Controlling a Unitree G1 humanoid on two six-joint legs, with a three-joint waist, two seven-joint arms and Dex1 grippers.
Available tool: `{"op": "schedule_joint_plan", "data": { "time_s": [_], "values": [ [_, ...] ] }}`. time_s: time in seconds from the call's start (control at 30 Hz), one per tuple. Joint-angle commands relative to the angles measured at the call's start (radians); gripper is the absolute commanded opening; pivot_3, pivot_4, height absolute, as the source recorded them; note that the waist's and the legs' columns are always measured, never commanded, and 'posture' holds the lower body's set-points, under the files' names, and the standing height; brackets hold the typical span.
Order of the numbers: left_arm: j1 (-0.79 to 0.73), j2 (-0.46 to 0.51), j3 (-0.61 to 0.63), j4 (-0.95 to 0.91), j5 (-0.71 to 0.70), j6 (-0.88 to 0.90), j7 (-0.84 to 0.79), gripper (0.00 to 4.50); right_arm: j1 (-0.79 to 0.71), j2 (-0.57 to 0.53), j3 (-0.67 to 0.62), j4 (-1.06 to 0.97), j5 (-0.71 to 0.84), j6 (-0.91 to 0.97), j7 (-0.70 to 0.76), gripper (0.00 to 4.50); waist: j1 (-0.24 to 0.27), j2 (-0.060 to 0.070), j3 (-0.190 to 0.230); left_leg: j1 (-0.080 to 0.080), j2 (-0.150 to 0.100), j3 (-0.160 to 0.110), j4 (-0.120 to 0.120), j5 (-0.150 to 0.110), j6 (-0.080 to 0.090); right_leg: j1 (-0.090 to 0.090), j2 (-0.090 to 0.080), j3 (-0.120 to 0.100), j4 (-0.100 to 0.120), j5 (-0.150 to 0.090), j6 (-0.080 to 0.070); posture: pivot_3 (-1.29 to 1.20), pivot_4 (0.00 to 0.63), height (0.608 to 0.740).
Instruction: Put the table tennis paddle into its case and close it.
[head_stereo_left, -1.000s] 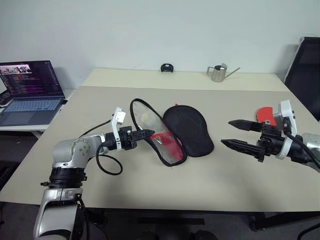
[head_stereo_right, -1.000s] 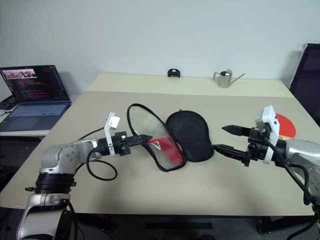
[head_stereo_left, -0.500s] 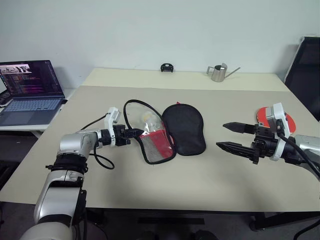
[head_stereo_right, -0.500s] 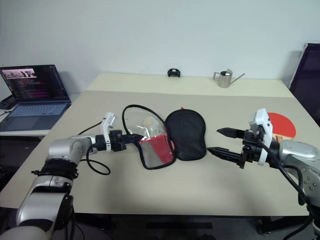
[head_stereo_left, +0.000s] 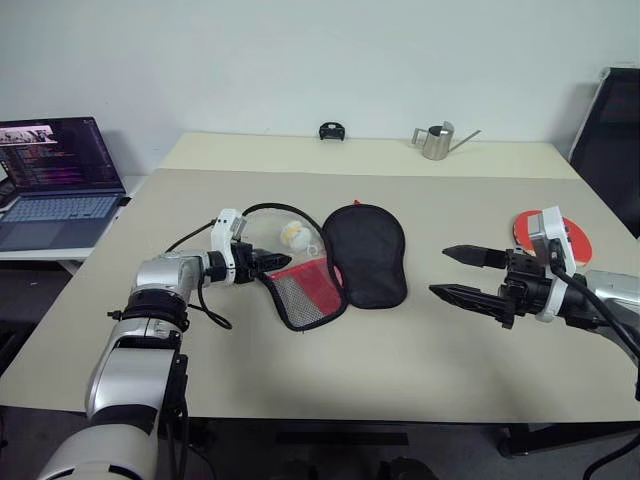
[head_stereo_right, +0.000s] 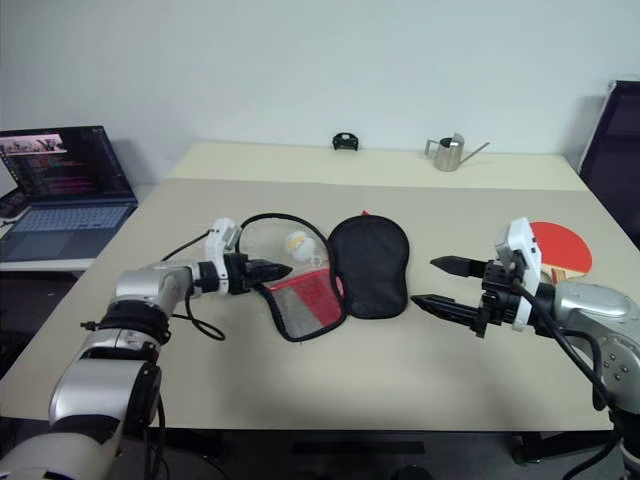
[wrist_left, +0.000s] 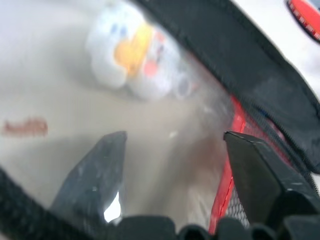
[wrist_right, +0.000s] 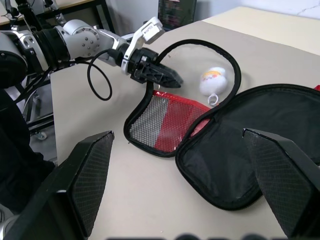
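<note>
Lying unzipped on the table (head_stereo_left: 420, 360), the case (head_stereo_left: 330, 265) holds no paddle (head_stereo_left: 575, 236).

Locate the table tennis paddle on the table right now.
The table tennis paddle lies near the table's right edge, just behind the right gripper, well apart from the open case.

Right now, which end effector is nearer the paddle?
Right. The right end effector hovers just inward of the paddle at the table's right edge; the left end effector is at the open case.

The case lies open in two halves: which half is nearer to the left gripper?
The red mesh half, at the left gripper; the plain black half lies farther away.
</note>
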Motion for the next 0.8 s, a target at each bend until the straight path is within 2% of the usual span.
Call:
{"op": "schedule_joint_plan", "data": {
  "time_s": [0.03, 0.2, 0.43, 0.57, 0.63, 0.8],
  "values": [
    [0.013, 0.064, 0.022, -0.015, 0.023, -0.023, -0.025, 3.22, -0.01, 0.002, -0.014, -0.035, 0.025, -0.005, -0.01, 4.5, -0.001, 0.0, 0.0, 0.0, 0.0, 0.0, 0.0, 0.0, 0.0, 0.0, 0.0, 0.0, 0.0, 0.0, 0.0, 0.0, 0.15, 0.74],
    [0.092, 0.134, 0.041, -0.051, 0.039, -0.03, -0.011, 3.22, -0.011, 0.011, -0.009, -0.031, 0.021, -0.008, -0.02, 4.5, -0.003, 0.0, 0.0, 0.001, 0.0, 0.0, 0.0, 0.0, 0.0, 0.0, 0.0, 0.001, 0.001, 0.0, 0.0, 0.0, 0.15, 0.74],
    [0.222, 0.174, 0.119, -0.184, 0.001, 0.026, 0.01, 3.22, -0.048, 0.044, 0.022, -0.005, -0.005, -0.025, -0.053, 4.5, -0.005, 0.0, 0.0, 0.001, 0.0, 0.001, 0.001, 0.0, 0.001, -0.001, 0.0, 0.002, 0.005, 0.0, 0.0, 0.0, 0.15, 0.74],
    [0.29, 0.206, 0.286, -0.287, -0.07, -0.013, 0.115, 3.22, -0.101, 0.084, 0.053, 0.035, -0.059, -0.022, -0.133, 4.5, -0.016, -0.001, 0.0, 0.003, 0.001, 0.002, 0.002, 0.0, 0.0, -0.001, 0.0, 0.003, 0.009, 0.0, 0.0, 0.0, 0.15, 0.74],
    [0.311, 0.211, 0.35, -0.368, -0.122, 0.022, 0.124, 3.22, -0.114, 0.1, 0.059, 0.044, -0.048, 0.004, -0.156, 4.5, -0.017, -0.002, 0.001, 0.003, 0.001, 0.001, 0.003, 0.0, 0.0, -0.002, 0.0, 0.003, 0.011, 0.0, 0.0, 0.0, 0.15, 0.74],
    [0.356, 0.219, 0.406, -0.562, -0.217, 0.113, 0.109, 3.22, -0.156, 0.14, 0.097, 0.094, -0.043, 0.061, -0.193, 4.5, -0.01, -0.003, 0.001, 0.002, 0.001, 0.0, 0.008, 0.0, 0.0, -0.001, -0.001, 0.002, 0.013, 0.0, 0.0, 0.0, 0.15, 0.74]
  ]
}}
